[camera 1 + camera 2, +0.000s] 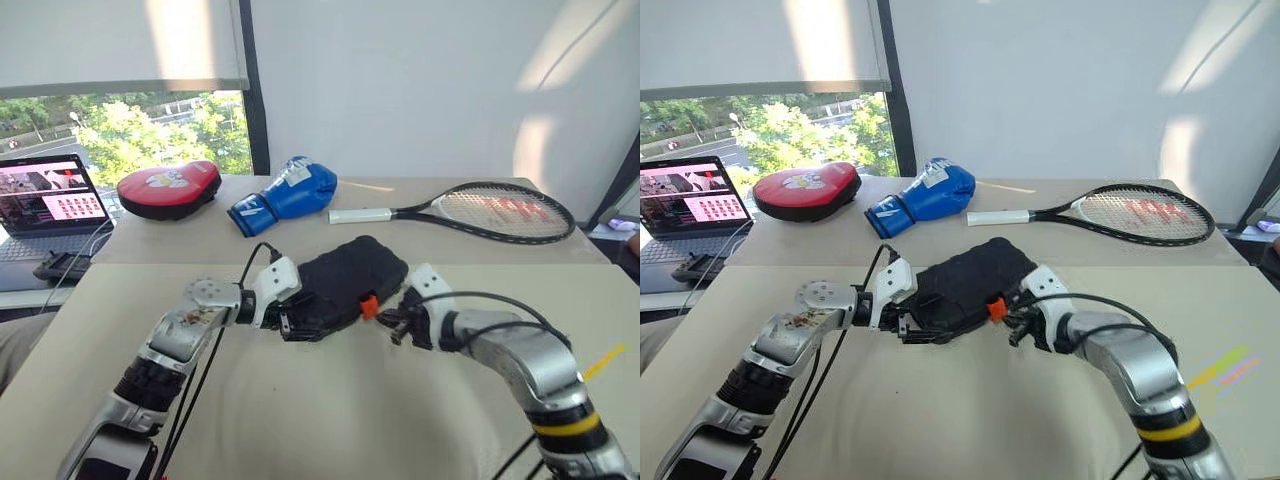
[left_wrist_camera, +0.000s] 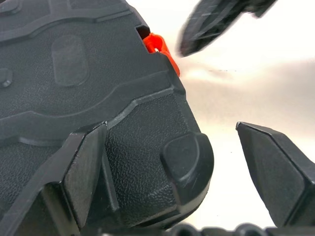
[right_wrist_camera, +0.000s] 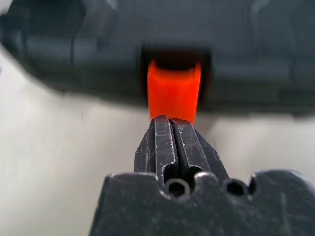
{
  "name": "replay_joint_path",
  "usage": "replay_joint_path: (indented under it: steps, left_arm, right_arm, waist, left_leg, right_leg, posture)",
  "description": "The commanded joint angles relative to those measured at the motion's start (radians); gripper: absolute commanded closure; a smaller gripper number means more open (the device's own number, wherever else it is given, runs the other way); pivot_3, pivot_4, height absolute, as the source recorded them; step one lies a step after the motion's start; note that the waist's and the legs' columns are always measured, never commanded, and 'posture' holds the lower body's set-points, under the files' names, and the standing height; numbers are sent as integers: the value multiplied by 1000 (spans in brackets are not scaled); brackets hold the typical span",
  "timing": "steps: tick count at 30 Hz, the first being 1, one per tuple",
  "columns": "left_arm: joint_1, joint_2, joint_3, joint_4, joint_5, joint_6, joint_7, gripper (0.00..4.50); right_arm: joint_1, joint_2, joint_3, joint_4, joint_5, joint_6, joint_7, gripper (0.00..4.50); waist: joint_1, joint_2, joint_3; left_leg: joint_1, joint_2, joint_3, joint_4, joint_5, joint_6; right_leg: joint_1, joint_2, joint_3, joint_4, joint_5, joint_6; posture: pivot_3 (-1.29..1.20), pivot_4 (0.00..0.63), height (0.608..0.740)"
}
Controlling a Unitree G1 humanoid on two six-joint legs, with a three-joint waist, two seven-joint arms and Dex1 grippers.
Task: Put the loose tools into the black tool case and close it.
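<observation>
The black tool case point(image 1: 350, 275) lies closed on the beige table, its lid down and its small orange latch point(image 1: 369, 305) facing me. My left gripper point(image 1: 290, 325) stands open at the case's near left corner point(image 2: 187, 167). One finger point(image 2: 86, 167) rests against the case and the other finger point(image 2: 275, 172) hangs apart over the table. My right gripper point(image 3: 171, 120) is shut with nothing between its fingers, and its tips press against the lower edge of the latch point(image 3: 174, 88). The loose tools are out of view.
On the far table lie a red oval punch pad point(image 1: 168, 188), a blue boxing glove point(image 1: 285, 195) and a tennis racket point(image 1: 480, 212). An open laptop point(image 1: 45, 205) with cables stands at the far left. A seam divides the two tables behind the case.
</observation>
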Motion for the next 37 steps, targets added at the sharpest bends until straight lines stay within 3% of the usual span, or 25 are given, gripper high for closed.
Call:
replay_joint_path:
  steps: [1, 6, 12, 18, 26, 31, 37]
  left_arm:
    - [20, 0, -32, 13, 18, 27, -5, 0]
    - [32, 1, -27, -1, 14, 34, 0, 0]
    - [114, -33, 86, -71, -57, -15, 58, 0]
    - [277, 4, 311, -243, -307, 85, 30, 0]
    - [574, 137, 522, -407, -437, 142, 20, 0]
    - [738, 193, 610, -456, -429, 101, 14, 0]
    - [753, 201, 609, -442, -445, 90, 21, 0]
  right_arm:
    - [-80, 43, 27, 114, -46, -76, -1, 4494]
    - [-98, 60, 36, 162, -76, -127, 23, 4494]
    - [130, -14, -103, -142, -22, -220, 63, 4494]
    - [464, -23, -448, -535, 214, -269, 131, 2852]
    - [868, -80, -831, -672, 308, -358, 266, 89]
    - [1059, -72, -1021, -689, 350, -415, 329, 89]
    - [1108, -109, -1057, -674, 363, -445, 338, 89]
  waist:
    - [-5, 0, 0]
    - [-13, 0, 0]
    - [-8, 0, 0]
    - [-7, 0, 0]
    - [13, 1, 0]
    - [18, 1, 0]
    - [21, 1, 0]
  left_leg:
    - [0, 0, 0, 0, 0, -1]
    - [-1, 0, 1, -1, 3, -5]
    - [-3, 1, 0, -1, 3, -5]
    - [-6, 2, -1, -2, 2, -5]
    - [-1, 2, -1, 0, -2, -2]
    - [1, 3, -1, -2, -2, -4]
    - [3, 5, -1, -2, -7, -10]
  right_leg:
    - [0, 0, 0, 0, 0, 0]
    - [-1, 0, 0, 0, 1, -1]
    - [-2, 0, 0, -1, -1, 1]
    - [-3, -1, -1, -2, -1, 2]
    - [1, -4, 0, -3, -2, 3]
    - [1, -4, 1, -2, -5, 1]
    - [1, -5, 1, -2, -10, 3]
  posture:
    - [0, 150, 740]
    - [0, 150, 740]
    - [0, 150, 740]
    - [0, 150, 740]
    - [0, 150, 740]
    - [0, 150, 740]
    - [0, 150, 740]
